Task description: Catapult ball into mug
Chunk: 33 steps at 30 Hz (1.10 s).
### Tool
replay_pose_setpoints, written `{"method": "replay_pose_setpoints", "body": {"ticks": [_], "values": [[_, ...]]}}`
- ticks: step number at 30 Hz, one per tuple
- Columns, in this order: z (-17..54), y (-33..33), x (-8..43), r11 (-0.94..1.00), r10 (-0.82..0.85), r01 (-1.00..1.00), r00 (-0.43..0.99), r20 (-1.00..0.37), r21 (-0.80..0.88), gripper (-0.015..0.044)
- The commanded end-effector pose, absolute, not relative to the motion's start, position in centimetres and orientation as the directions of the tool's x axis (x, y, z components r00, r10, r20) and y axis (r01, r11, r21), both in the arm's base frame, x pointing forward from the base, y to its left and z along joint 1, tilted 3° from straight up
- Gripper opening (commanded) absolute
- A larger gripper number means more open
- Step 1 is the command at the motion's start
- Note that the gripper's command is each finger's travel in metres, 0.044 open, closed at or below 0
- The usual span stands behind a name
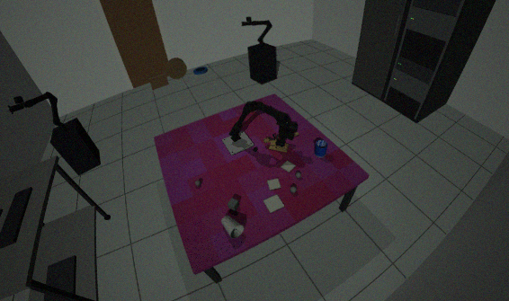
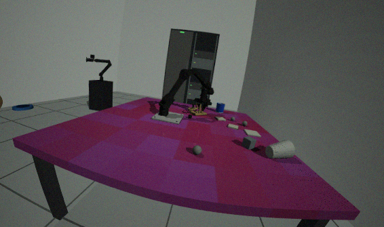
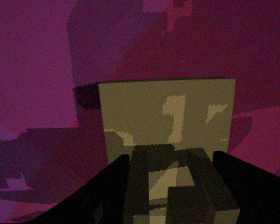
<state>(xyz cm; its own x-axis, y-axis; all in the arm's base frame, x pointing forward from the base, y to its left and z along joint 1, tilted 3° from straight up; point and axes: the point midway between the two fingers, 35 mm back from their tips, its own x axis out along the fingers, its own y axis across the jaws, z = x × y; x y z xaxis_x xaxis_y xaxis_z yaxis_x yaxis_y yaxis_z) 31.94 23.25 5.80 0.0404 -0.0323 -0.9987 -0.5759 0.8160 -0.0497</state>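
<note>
Dim light. I note pale walls, a grey tiled floor [image 1: 148, 234] [image 2: 20, 163], a dark server rack [image 1: 379, 41] [image 2: 178, 62] with green lights.

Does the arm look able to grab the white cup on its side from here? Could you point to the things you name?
Probably not right now: the gripper [image 1: 281, 142] [image 2: 204, 106] is shut on the catapult [image 1: 278, 146] [image 2: 198, 112], and the cup [image 1: 232, 226] [image 2: 281, 150] lies near the far end of the table, beyond a gray cube [image 1: 233, 203] [image 2: 249, 142].

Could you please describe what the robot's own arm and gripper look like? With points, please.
The arm [image 1: 265, 106] [image 2: 184, 74] is black or very dark all over, slim and jointed, with bulkier housings at its joints. The gripper [image 3: 171, 160] has two black fingers that look like tapering wedges from the wrist view. I can't make out any cables or markings in this dim light.
</note>
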Motion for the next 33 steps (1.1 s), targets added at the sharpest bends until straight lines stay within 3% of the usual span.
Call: {"method": "replay_pose_setpoints", "body": {"ticks": [1, 14, 18, 24, 33], "values": [[5.9, 23.3, 32.0, 0.817, -0.032, -0.575, 0.041, -0.999, -0.05, 0.0], [5.9, 23.3, 32.0, 0.817, -0.032, -0.575, 0.041, -0.999, -0.05, 0.0341], [8.9, 23.6, 32.2, 0.816, -0.031, -0.575, 0.042, -0.999, -0.05, 0.044], [15.6, 23.6, 31.6, 0.816, -0.031, -0.576, 0.041, -0.999, -0.049, 0.044], [15.3, 23.4, 31.5, 0.814, -0.028, -0.579, 0.042, -0.999, -0.047, 0.044]]}}
